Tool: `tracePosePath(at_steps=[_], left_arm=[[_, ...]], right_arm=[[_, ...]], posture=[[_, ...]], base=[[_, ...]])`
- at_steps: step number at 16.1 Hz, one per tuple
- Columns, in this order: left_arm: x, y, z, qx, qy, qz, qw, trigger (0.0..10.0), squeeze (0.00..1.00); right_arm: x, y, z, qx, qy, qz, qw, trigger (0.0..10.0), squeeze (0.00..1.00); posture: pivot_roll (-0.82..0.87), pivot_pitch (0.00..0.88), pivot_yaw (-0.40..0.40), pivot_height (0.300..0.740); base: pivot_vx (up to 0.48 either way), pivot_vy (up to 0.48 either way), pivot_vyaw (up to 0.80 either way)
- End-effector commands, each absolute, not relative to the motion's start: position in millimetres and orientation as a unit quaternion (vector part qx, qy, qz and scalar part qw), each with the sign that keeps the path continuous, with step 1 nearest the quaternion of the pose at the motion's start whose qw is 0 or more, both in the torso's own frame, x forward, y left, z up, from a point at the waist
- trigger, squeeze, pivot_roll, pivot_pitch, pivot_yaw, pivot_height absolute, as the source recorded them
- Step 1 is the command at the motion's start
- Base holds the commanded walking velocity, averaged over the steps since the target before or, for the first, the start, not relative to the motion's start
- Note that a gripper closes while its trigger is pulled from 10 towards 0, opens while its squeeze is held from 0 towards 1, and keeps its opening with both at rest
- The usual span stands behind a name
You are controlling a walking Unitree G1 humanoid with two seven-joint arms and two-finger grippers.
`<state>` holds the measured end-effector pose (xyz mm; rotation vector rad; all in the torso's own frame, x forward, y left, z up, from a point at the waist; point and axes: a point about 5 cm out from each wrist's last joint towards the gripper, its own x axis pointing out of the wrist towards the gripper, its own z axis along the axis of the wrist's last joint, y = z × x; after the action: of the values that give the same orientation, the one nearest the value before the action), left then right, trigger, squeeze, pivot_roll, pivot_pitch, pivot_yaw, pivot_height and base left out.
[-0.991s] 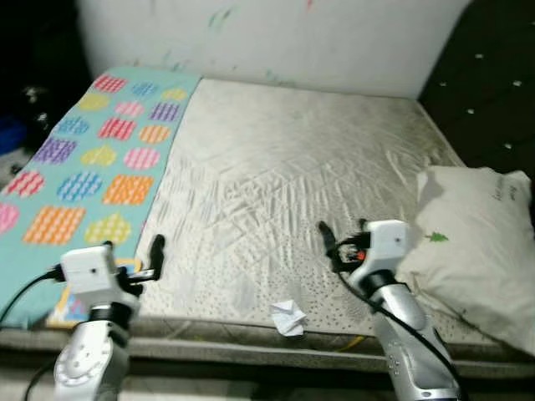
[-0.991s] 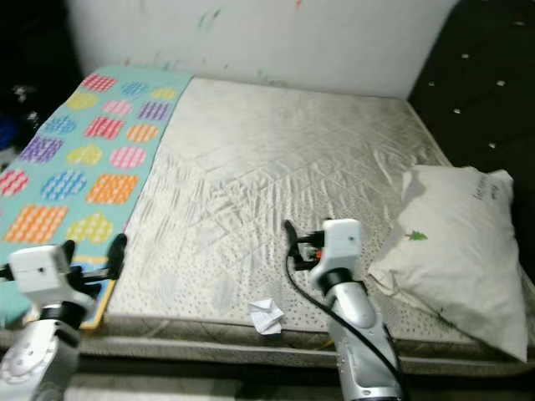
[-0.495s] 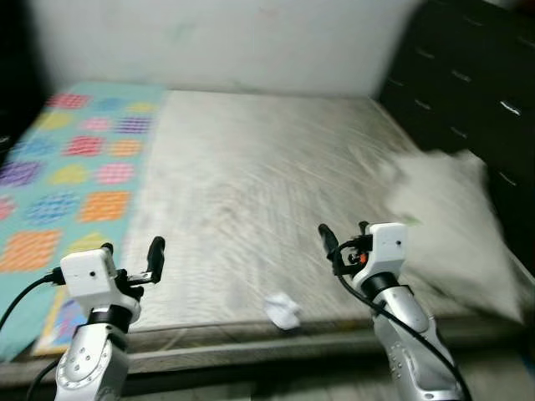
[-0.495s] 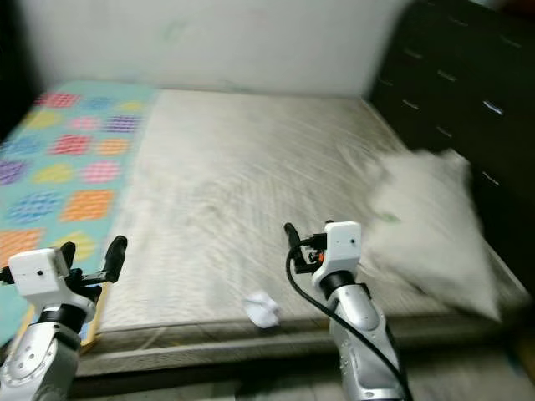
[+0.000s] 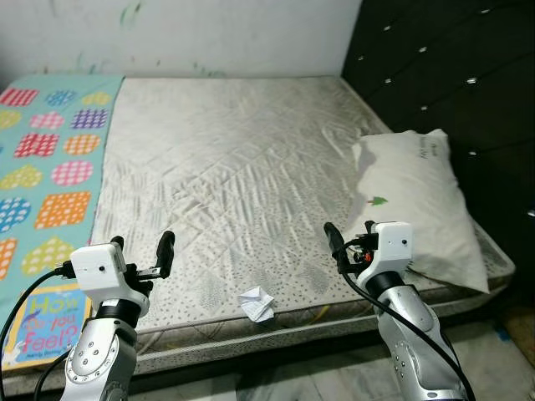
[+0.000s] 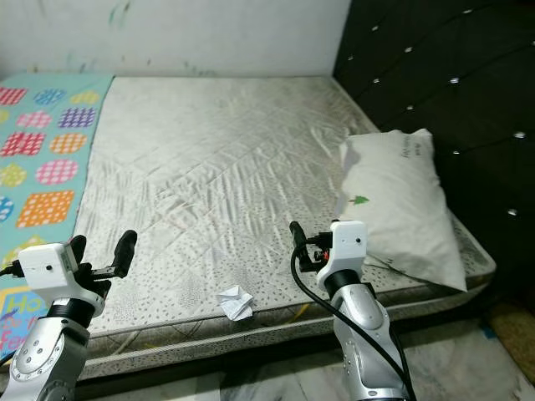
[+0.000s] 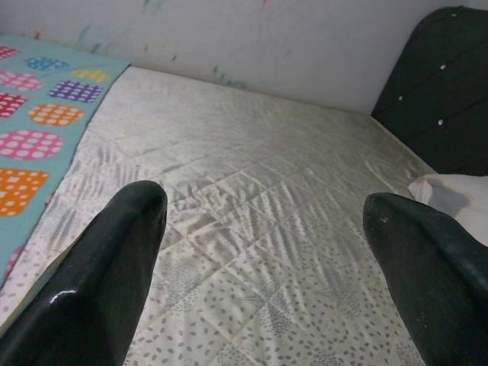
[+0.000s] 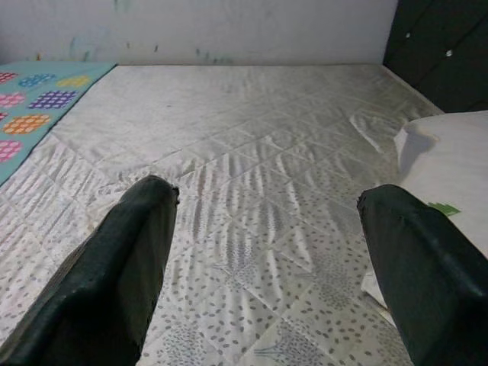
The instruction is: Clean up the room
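Crumpled paper point(image 5: 256, 304) lies at the mattress's point(image 5: 242, 159) near edge between left hand point(image 7: 259, 252) and right hand point(image 8: 267, 252), both spread wide, empty.

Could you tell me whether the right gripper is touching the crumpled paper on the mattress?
Apart. In the left eye view the right gripper hangs open, with bare mattress showing between it and the crumpled paper.
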<state>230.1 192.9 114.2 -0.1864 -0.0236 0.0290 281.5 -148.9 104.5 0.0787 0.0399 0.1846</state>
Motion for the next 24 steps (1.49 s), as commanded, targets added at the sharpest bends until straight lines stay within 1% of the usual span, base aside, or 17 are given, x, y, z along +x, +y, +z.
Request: tracePosePath(at_steps=[1,10,21,24], left_arm=[[229.3,192.8,114.9,-0.091,-0.014,0.008,0.996,10.0,0.0],[229.6,191.8,114.2,-0.092,-0.013,0.002,0.996,10.0,0.0],[231.3,195.5,112.0,-0.088,-0.007,0.019,0.996,10.0,0.0],[232.7,195.1,111.8,-0.098,-0.006,0.018,0.995,10.0,0.0]], right_arm=[[283.1,-152.0,107.2,0.04,0.015,0.086,0.995,10.0,0.0],[283.6,-152.1,107.1,0.039,0.016,0.086,0.995,10.0,0.0],[285.3,-151.0,106.2,0.042,0.018,0.086,0.995,10.0,0.0],[287.5,-149.9,105.9,0.043,0.018,0.088,0.995,10.0,0.0]], posture=[[0.03,0.03,-0.079,0.74],[0.03,0.034,-0.079,0.74],[0.03,0.027,-0.078,0.74],[0.03,0.015,-0.077,0.74]], base=[[0.0,0.0,0.0],[0.307,0.0,0.0],[0.0,0.0,0.0],[0.0,0.0,-0.28]])
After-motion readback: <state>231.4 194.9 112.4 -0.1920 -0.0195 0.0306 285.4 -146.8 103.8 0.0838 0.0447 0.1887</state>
